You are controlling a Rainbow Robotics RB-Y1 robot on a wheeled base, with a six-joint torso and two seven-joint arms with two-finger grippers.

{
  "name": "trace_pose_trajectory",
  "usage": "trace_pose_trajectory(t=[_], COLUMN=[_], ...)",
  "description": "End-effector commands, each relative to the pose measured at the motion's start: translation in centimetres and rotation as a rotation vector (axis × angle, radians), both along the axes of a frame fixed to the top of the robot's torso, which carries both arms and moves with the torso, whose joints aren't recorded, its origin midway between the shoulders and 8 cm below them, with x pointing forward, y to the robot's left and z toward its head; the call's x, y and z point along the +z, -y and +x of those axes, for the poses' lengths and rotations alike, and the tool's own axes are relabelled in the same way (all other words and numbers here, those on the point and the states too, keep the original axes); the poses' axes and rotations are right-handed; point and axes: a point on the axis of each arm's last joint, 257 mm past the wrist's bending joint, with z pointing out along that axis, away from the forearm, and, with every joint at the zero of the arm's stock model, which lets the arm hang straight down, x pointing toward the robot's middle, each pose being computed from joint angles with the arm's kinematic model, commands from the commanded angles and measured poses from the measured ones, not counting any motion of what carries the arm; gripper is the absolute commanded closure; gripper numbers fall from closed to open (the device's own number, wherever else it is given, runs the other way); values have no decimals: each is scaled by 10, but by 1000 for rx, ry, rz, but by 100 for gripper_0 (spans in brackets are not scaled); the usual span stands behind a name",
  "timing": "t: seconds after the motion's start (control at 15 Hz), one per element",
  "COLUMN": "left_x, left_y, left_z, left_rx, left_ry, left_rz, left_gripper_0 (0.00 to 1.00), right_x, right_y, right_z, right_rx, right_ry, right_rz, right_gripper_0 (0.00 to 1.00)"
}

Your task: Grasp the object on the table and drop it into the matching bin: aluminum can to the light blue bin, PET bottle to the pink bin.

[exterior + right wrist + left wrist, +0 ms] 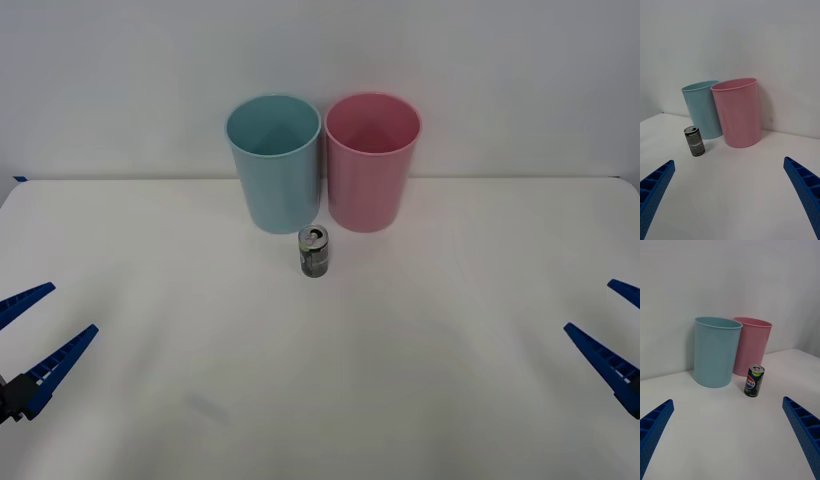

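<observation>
A small aluminum can (pixel 314 251) with a silver top and dark body stands upright on the white table (pixel 320 400), just in front of the gap between the two bins. Behind it, the light blue bin (pixel 274 163) is on the left and the pink bin (pixel 371 161) on the right, side by side. My left gripper (pixel 32 335) is open at the table's left edge, far from the can. At the right edge my right gripper (pixel 612 325) is open too. The can (pixel 694 141) (pixel 754 380) appears in both wrist views, well ahead of the open fingers.
A plain white wall rises behind the bins. The table's far edge runs just behind them. Wide bare table surface lies between both grippers and the can.
</observation>
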Motion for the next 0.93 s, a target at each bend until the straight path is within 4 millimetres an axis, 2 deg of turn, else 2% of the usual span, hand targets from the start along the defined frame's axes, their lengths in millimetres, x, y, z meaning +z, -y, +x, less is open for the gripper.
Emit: trace_pose_trajectory(t=[0.07, 0.33, 0.93], left_x=[0, 0, 0], left_y=[0, 0, 0], left_z=[0, 0, 0], left_rx=[0, 0, 0], left_ry=[0, 0, 0], left_rz=[0, 0, 0], left_gripper_0=[0, 0, 0], right_x=[2, -1, -32], right_y=[-4, -21, -71], right_z=[0, 5, 35], right_rx=[16, 52, 131], right_ry=[0, -1, -27], right_rz=[-8, -1, 0], right_gripper_0=[0, 0, 0])
